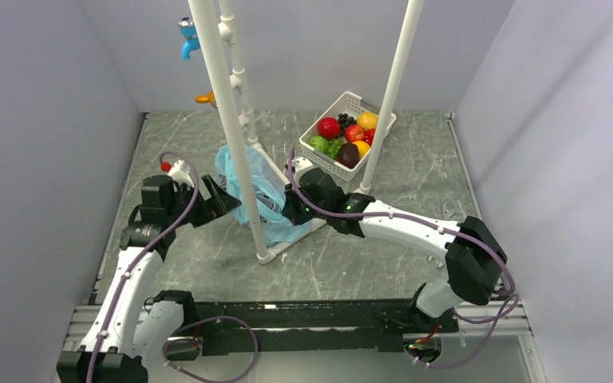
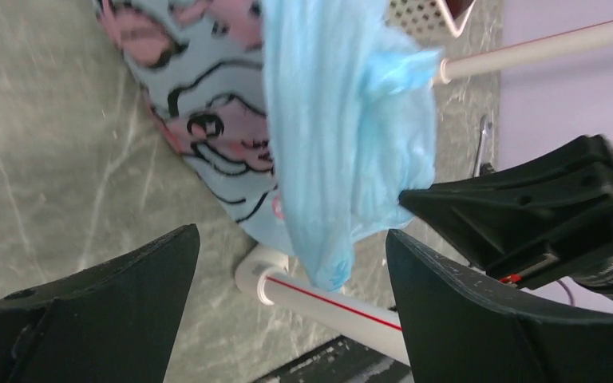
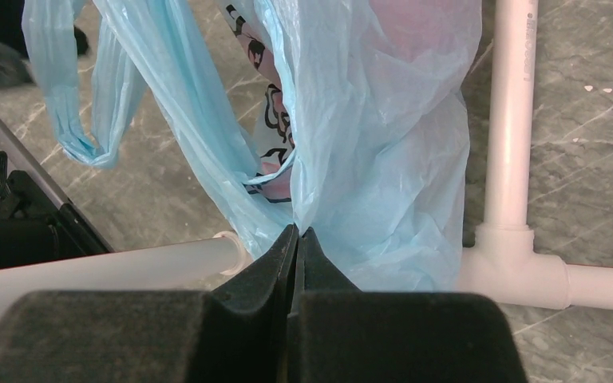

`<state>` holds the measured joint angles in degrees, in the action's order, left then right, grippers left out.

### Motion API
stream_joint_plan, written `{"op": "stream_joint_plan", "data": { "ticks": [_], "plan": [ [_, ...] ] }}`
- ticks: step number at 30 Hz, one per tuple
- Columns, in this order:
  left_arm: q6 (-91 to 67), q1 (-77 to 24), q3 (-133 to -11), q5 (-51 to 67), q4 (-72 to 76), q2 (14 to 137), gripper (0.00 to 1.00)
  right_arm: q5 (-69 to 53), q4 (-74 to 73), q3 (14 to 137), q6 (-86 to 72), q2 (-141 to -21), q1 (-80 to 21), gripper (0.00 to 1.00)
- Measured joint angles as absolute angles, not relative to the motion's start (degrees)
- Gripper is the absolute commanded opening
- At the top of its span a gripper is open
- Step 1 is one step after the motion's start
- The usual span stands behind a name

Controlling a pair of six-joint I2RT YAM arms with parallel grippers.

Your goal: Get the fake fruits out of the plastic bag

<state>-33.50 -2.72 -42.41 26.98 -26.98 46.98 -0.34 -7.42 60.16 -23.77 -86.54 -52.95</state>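
Note:
The light-blue plastic bag (image 1: pixel 270 201) with its pink-and-black cartoon print hangs crumpled against the white pipe frame. My right gripper (image 1: pixel 289 209) is shut, its tips (image 3: pixel 298 231) pinching the bag's (image 3: pixel 383 159) thin film at its right side. My left gripper (image 1: pixel 227 199) is open at the bag's left side. In the left wrist view a hanging fold of the bag (image 2: pixel 343 120) dangles between its spread fingers (image 2: pixel 291 239) without touching them. No fruit shows inside the bag. Red (image 1: pixel 329 126) and orange (image 1: pixel 367 120) fake fruits lie in the basket.
A white slotted basket (image 1: pixel 329 166) at the back right also holds green fruits, a dark purple fruit and black grapes. White pipe posts (image 1: pixel 231 120) and a base pipe (image 2: pixel 327 299) stand between the arms. Blue and orange items hang on the rear post.

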Motion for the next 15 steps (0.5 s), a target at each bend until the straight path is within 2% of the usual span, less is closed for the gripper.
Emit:
{"op": "stream_joint_plan", "data": {
  "ticks": [3, 7, 8, 10, 11, 13, 15],
  "plan": [
    [-37.0, -3.0, -36.9, 28.6, -25.3, 46.4, 0.71, -0.5, -7.4, 60.2, -23.8, -86.5, -52.9, 0.00],
    [-39.6, -3.4, -35.2, 30.3, -21.4, 46.5, 0.50, -0.5, -7.4, 60.2, -23.8, -86.3, -52.9, 0.00],
    [-40.0, -3.5, -35.1, 30.6, -20.3, 46.6, 0.38, -0.5, -7.4, 60.2, -23.9, -86.2, -52.9, 0.00],
    [-40.1, -3.5, -35.1, 30.9, -18.6, 46.9, 0.08, -0.5, -7.4, 60.2, -24.0, -86.0, -52.9, 0.04],
    [-40.4, -3.5, -35.1, 31.2, -18.0, 47.1, 0.01, -0.5, -7.4, 60.2, -24.0, -86.0, -52.9, 0.09],
    [-39.6, -3.5, -35.5, 31.1, -17.9, 47.7, 0.00, 0.4, -7.5, 60.2, -23.0, -85.8, -53.0, 0.27],
    [-38.3, -3.5, -36.9, 30.6, -19.4, 48.6, 0.00, 4.8, -8.4, 60.3, -20.4, -85.2, -53.5, 0.35]
  ]
}}
